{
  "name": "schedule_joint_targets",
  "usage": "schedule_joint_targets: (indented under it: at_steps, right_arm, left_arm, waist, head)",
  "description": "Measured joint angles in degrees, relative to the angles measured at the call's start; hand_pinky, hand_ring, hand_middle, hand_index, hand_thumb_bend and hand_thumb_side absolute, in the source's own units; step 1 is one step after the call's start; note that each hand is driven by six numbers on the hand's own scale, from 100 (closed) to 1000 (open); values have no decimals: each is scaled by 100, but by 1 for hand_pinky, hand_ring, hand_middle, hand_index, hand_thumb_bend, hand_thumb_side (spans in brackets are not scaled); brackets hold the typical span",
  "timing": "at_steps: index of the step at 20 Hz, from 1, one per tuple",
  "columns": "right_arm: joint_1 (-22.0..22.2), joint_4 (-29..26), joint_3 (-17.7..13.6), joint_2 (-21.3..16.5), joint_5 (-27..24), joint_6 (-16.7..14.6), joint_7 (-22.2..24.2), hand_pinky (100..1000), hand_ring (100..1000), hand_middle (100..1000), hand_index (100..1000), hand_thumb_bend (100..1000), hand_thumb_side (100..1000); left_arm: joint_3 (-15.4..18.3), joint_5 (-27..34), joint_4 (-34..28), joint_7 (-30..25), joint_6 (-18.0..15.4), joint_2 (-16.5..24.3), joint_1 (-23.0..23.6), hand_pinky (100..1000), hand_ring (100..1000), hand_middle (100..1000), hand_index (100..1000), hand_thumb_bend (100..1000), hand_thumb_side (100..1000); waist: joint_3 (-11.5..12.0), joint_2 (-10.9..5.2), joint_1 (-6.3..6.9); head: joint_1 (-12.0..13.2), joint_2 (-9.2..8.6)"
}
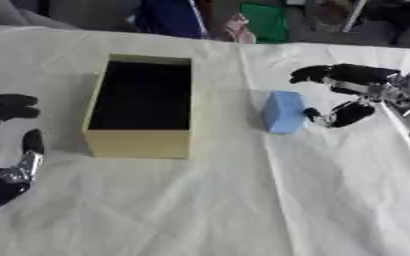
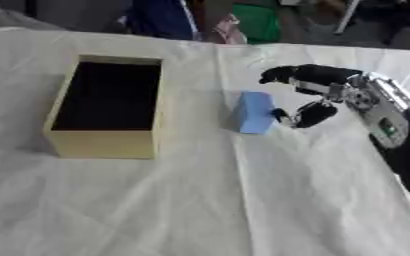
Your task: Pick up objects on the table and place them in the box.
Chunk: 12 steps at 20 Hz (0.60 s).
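Observation:
A light blue block (image 1: pixel 283 111) stands on the white cloth, just right of the box. The box (image 1: pixel 138 142) is yellow-tan with a dark, empty inside and its top open. My right hand (image 1: pixel 353 92) reaches in from the right, open. Its thumb tip (image 1: pixel 313 114) sits right at the block's right face, and its fingers (image 1: pixel 312 74) stretch out above and behind the block without closing on it. My left hand (image 1: pixel 7 145) rests open at the left edge, well left of the box, fingers towards the box.
The white cloth (image 1: pixel 208 210) covers the table and is creased, with a fold running down from the block. Beyond the far edge are blue, green and pink items (image 1: pixel 261 22).

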Motion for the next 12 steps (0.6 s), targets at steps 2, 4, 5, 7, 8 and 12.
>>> schedule_joint_targets:
  at_steps: [2,4,5,7,8,12]
  right_arm:
    - [-1,59,0,28,6,-17,-6,931,1000,981,1000,100,310]
    - [0,68,0,29,6,-35,7,930,1000,978,1000,100,309]
    - [7,62,0,28,1,-39,14,929,1000,974,1000,100,311]
    - [18,-6,-1,22,-36,-41,45,928,1000,971,1000,100,308]
    - [33,-70,-2,12,-82,-38,63,927,1000,970,1000,100,306]
    - [140,-433,-40,-133,-330,-7,137,926,1000,967,1000,100,299]
  left_arm:
    - [0,0,2,0,0,0,0,843,742,741,714,100,265]
    - [0,0,5,0,0,0,0,843,742,741,714,100,265]
    - [0,0,8,0,0,0,1,843,742,741,714,100,265]
    - [0,0,11,0,0,0,1,843,743,741,714,100,265]
    - [0,0,12,0,0,0,1,843,743,741,714,100,265]
    - [0,0,13,0,0,0,2,843,743,742,714,100,265]
  waist:
    - [0,0,0]
    - [0,0,0]
    - [-1,0,-1]
    - [-3,0,-5]
    - [-4,0,-8]
    - [-14,0,-24]
  head:
    - [-1,-1]
    - [-1,-1]
    - [-1,-1]
    - [-1,-1]
    - [-1,-1]
    - [-2,-5]
